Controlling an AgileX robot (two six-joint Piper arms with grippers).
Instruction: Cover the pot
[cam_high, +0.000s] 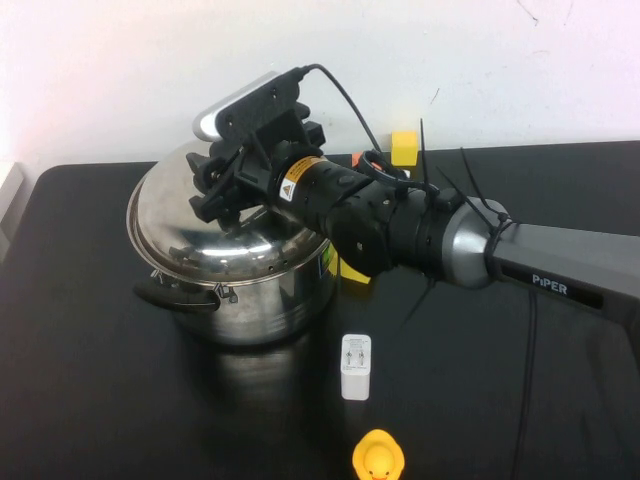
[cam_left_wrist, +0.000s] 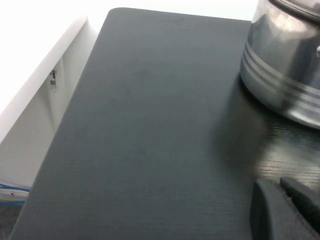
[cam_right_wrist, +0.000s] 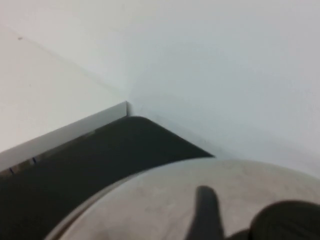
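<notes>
Pot (cam_high: 262, 300) under right tool (cam_high: 222, 190); left tool (cam_left_wrist: 285, 207) wrist-view only

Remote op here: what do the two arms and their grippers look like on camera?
The right arm has a grey link lettered PIPER in white, a silver collar, black ribbed joints with cable ties, a yellow warning label and a black cable to a silver-and-black wrist camera. Its black right gripper is above the domed steel lid. Of the left gripper, raised beside the steel pot, only dark rounded fingers show.

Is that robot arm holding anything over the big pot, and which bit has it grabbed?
The right gripper sits on the lid over the pot, where its knob would be; it is open and has grabbed nothing. The left gripper holds nothing.
</notes>
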